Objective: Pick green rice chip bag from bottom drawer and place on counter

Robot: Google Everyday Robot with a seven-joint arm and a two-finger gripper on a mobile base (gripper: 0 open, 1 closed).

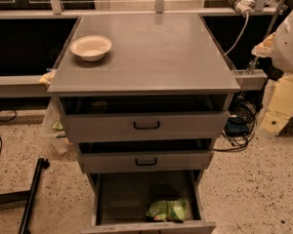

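Observation:
The green rice chip bag point(167, 210) lies flat in the front right part of the open bottom drawer point(122, 199), close to its front wall. The counter point(156, 57) is the grey top of the cabinet above it. My arm comes in at the right edge of the camera view, and the gripper point(282, 104) hangs there beside the cabinet. It is higher than the top drawer, well above and to the right of the bag, and touches nothing.
A cream bowl point(91, 47) stands on the counter's back left. Two shallower drawers with black handles point(146, 125) are partly pulled out above the bottom one. Cables point(239, 130) lie on the floor to the right, and a black bar point(31, 194) lies to the left.

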